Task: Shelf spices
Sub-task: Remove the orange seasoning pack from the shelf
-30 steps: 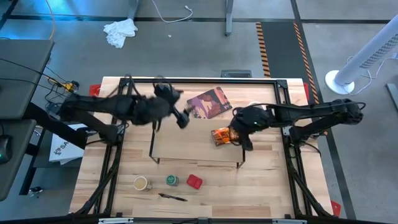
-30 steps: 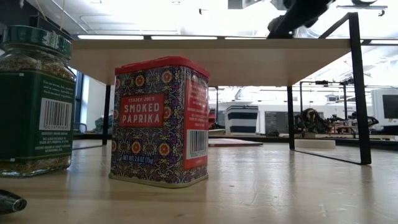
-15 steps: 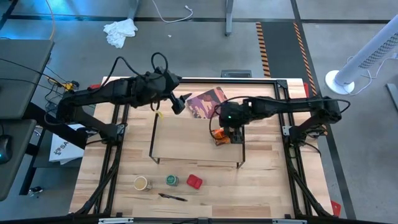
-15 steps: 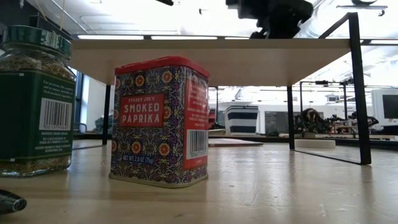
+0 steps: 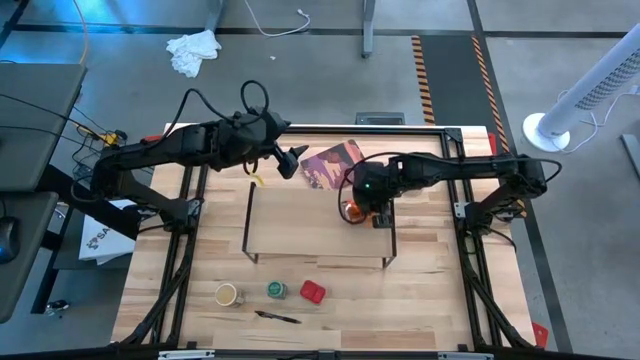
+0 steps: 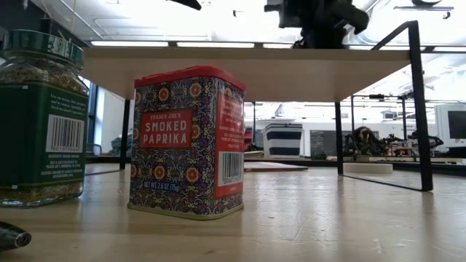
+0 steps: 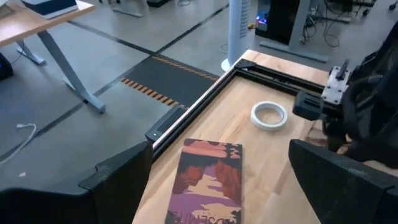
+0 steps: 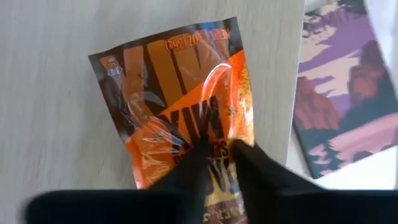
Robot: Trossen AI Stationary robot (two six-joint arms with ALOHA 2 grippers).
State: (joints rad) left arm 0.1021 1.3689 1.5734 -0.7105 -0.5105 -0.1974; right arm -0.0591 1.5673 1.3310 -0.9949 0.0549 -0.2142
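Between the right gripper's point(image 8: 219, 155) dark fingers point(image 8: 194, 163), the flat brown-orange packet point(image 8: 177, 99) was only just being caught, though a second earlier those jaws had stood wide above it; the right arm had also swung inward over the shelf point(image 5: 300, 225), and the left arm had drawn back toward the table's far edge. The jaws were closing on the packet's near end, crinkling the shiny film, while the rest of it lay on the shelf's light top board close to its far right corner. Just beyond the board's edge lay the dark reddish printed card point(image 8: 348, 93).

Seen from above, the left gripper point(image 5: 289, 164) hovered with its jaws spread and nothing in them, off the shelf's far left corner, near the card.

On the tabletop in front of the shelf waited the tan-topped jar point(image 5: 228, 294), the green-lidded jar point(image 5: 276, 290) and the red tin point(image 5: 313, 292), none yet shelved.

The risk appeared to lie in the grip itself: slick film held only at one end could slip free or fold if lifted, and a drag toward the board's edge could send the packet off onto the card below.
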